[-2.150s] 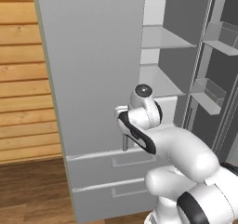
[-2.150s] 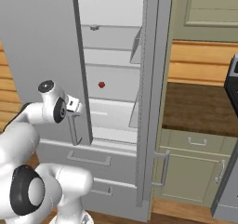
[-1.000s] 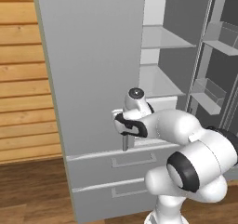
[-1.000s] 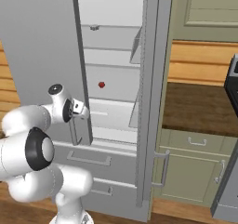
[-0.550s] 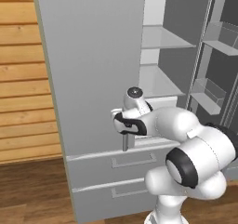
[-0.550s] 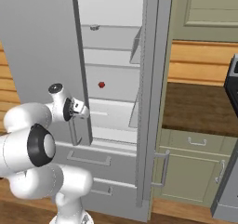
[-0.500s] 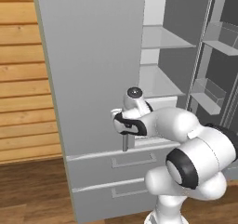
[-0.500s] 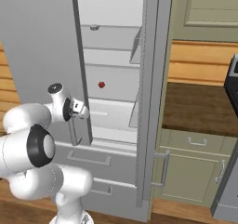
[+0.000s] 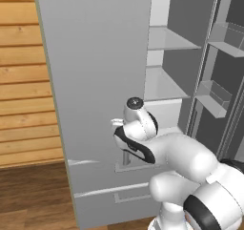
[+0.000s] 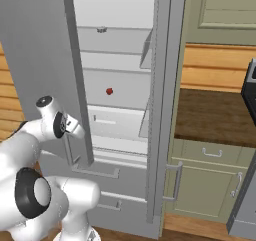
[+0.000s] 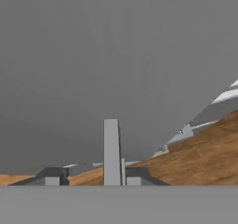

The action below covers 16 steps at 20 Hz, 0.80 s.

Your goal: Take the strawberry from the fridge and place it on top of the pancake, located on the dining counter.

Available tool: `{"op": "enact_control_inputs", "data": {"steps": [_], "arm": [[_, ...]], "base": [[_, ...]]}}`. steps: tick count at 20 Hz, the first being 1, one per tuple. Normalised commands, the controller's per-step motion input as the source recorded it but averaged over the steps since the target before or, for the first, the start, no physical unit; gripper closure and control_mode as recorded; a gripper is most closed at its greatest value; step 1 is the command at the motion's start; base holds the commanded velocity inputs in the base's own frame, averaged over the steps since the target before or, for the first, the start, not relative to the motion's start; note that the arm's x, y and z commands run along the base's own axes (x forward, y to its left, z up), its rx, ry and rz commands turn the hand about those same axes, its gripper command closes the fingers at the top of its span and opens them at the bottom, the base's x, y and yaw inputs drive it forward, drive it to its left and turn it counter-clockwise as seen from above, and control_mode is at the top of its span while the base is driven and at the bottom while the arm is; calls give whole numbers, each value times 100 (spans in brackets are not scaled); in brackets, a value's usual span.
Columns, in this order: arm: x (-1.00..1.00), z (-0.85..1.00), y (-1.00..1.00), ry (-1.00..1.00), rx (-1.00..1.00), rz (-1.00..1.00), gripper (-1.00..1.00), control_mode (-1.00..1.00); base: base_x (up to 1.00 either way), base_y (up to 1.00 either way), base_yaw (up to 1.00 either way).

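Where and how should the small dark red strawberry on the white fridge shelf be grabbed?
Grip the small dark-red strawberry across its rounded sides, coming in level through the light-grey fridge's open front. It sits alone on a white shelf with another shelf above it, so a top-down reach looks cramped. The jaws are open around the slim bar handle.

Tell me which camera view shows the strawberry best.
The right base view: the strawberry sits as a small red dot on a white fridge shelf. In the left base view the door blocks that shelf; the hand view faces the grey door.
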Motion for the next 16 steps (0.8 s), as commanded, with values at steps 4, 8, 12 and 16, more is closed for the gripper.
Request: {"op": "enact_control_inputs", "data": {"steps": [4, 8, 12, 16], "arm": [[-54, -16, 46, 6, 0, -17, 100, -100], [-52, -14, 74, 2, -2, -14, 100, -100], [-60, -8, 78, 0, -5, -10, -100, -100], [-36, -2, 54, 0, -3, -2, -100, -100]], "base": [[0, 0, 0], [0, 0, 0], [0, 0, 0], [0, 0, 0]]}}
